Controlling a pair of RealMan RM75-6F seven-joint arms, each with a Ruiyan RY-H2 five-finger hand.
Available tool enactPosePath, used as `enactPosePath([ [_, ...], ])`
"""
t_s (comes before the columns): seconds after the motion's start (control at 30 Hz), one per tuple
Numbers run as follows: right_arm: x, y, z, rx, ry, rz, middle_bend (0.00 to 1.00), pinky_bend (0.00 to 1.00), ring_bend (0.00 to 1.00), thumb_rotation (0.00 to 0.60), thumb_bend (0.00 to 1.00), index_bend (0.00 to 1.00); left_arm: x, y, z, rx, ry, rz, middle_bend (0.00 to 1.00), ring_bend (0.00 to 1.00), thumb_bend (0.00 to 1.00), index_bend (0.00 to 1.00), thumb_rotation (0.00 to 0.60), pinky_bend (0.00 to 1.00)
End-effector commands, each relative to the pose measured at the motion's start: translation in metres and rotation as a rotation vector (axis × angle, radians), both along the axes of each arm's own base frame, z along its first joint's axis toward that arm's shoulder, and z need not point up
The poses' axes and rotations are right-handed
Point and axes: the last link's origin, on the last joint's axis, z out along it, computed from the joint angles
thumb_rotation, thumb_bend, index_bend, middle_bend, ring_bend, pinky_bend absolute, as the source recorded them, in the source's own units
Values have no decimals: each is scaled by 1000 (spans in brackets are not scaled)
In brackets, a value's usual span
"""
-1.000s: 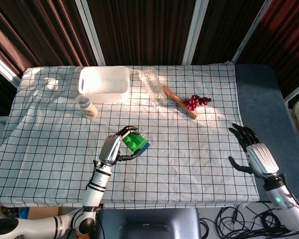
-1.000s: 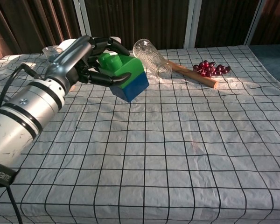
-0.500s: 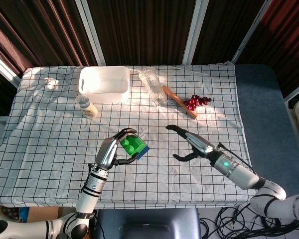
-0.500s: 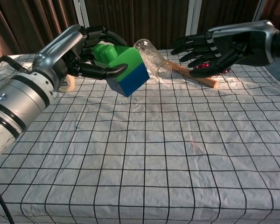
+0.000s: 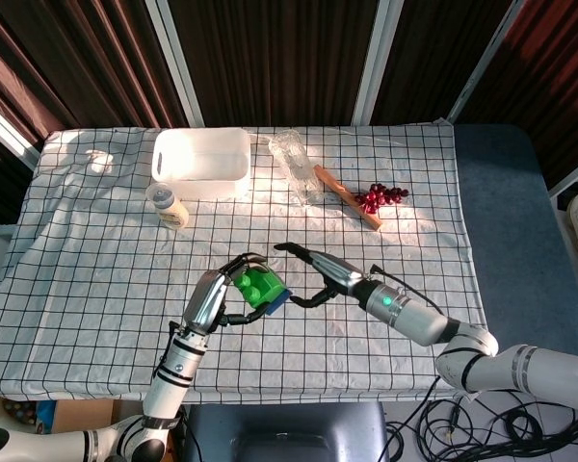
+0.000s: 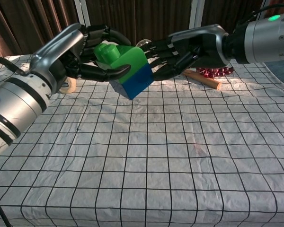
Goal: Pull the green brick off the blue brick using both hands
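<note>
Tabletop point(image 5: 96, 250), checked cloth: my two hands meet above its near middle. Left hand point(image 5: 215, 294) grips the green brick point(image 6: 120, 56), lifted clear and tilted. Right hand point(image 6: 189, 47), fingers spread and holding nothing, reaches in just beside the bricks. Blue brick point(image 6: 135, 81) sits joined beneath the green one, facing my right hand.

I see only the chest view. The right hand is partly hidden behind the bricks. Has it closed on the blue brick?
Observer: Not yet. In the head view the right hand is spread beside the blue brick, fingers apart.
Operator: What lies behind my hands?
Observer: A glass on its side, next to a wooden stick.
Operator: And further left?
Observer: A white tub, with a small jar before it.
</note>
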Motion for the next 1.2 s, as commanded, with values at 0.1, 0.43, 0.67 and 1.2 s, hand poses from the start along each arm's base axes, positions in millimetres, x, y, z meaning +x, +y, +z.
enactPosePath([
  [0.1, 6, 5, -7, 59, 2, -16, 0, 0, 0, 600, 281, 0, 2, 1, -1, 0, -11, -22, 726, 756, 873, 649, 600, 1000],
  [0.43, 16, 10, -19, 110, -41, -20, 121, 0, 0, 600, 270, 63, 6, -1, -6, 9, -24, -101, 741, 766, 875, 661, 600, 1000],
  [0.67, 14, 11, -25, 110, -51, -3, 419, 5, 211, 600, 270, 492, 4, -1, -10, -16, -35, -126, 744, 767, 876, 662, 600, 1000],
  [1.2, 2, 4, -9, 30, -9, 38, 618, 71, 361, 600, 318, 772, 2, 7, 13, 19, -73, -130, 750, 771, 885, 661, 600, 1000],
])
